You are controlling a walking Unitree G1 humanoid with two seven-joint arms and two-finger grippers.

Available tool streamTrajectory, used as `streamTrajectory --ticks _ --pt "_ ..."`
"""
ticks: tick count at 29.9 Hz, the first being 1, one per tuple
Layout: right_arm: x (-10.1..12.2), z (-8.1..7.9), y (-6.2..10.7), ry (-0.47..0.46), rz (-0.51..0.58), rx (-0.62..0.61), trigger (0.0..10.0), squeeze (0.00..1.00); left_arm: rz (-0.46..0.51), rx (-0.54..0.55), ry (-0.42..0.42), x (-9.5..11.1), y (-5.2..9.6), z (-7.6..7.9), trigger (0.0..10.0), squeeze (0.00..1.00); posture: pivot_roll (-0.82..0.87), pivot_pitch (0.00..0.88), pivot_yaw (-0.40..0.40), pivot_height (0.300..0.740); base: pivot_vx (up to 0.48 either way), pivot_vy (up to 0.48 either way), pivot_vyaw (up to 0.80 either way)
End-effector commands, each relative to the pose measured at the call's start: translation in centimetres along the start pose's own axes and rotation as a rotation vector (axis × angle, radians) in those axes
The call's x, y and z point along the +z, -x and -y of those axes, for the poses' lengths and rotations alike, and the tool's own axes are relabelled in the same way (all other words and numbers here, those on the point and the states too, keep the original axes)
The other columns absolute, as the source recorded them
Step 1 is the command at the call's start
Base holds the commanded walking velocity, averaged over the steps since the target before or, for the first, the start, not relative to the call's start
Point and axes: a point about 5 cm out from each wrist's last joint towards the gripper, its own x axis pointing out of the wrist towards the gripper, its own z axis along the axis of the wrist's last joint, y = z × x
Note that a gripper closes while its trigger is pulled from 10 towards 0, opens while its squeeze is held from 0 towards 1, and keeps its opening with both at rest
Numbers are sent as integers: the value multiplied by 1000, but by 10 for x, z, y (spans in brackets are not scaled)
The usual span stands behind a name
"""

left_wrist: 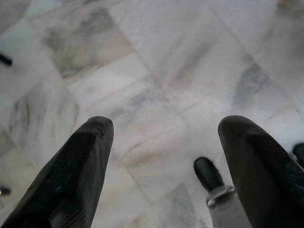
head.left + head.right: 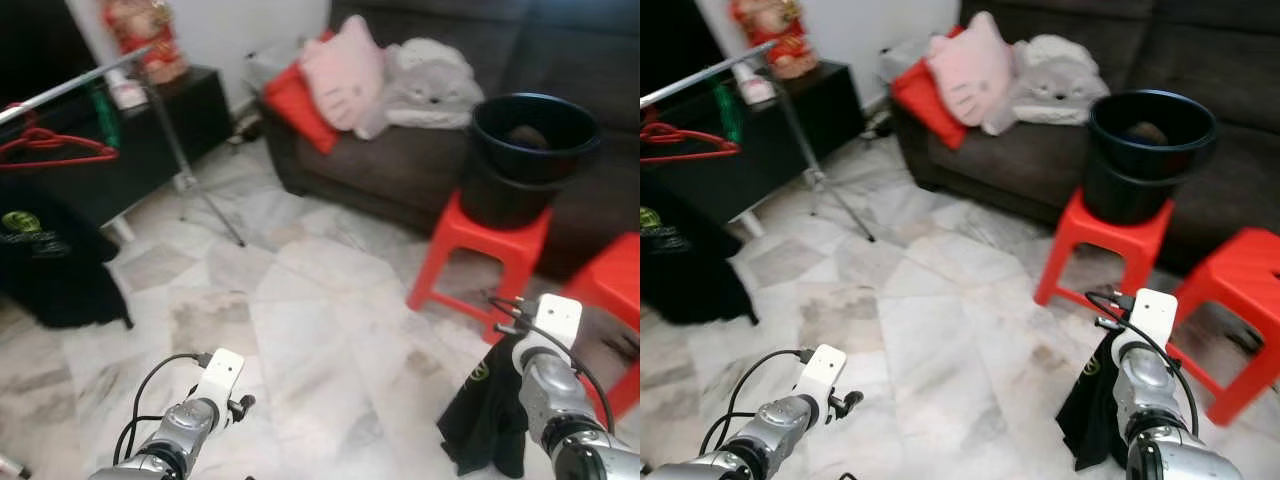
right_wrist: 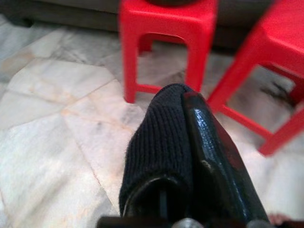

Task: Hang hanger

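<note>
writing: no readable words are made out; a yellow-green round logo is seen on the black shirt hung at the far left, and a similar small logo on the black garment at the right arm.
hanger: a red hanger is hung on the silver rail of the clothes rack at the left, above the black shirt; its long axis is laid roughly level along the rail, its arms spread left and right.
right gripper: the right gripper is closed tight on black ribbed cloth, which is wrapped over one finger; the black garment is draped below the wrist, above the marble floor.
left gripper: the left gripper is held low over the floor, fingers spread wide apart, nothing between them.
surroundings: two red stools are stood before the dark sofa; a black bucket is set on the nearer-left stool; a pink cat cushion is propped on the sofa.
</note>
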Motion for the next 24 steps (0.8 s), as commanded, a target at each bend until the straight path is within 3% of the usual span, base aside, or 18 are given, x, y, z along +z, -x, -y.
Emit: streamTrajectory --ticks 1,24 --pt "8 -10 -1 -13 31 23 10000 0 -36 10 8 -9 2 -5 10000 0 -136 0 53 740 0 0 800" --pt "4 -12 0 -15 26 34 10000 0 -41 5 2 -11 3 -5 10000 0 -156 0 62 740 0 0 800"
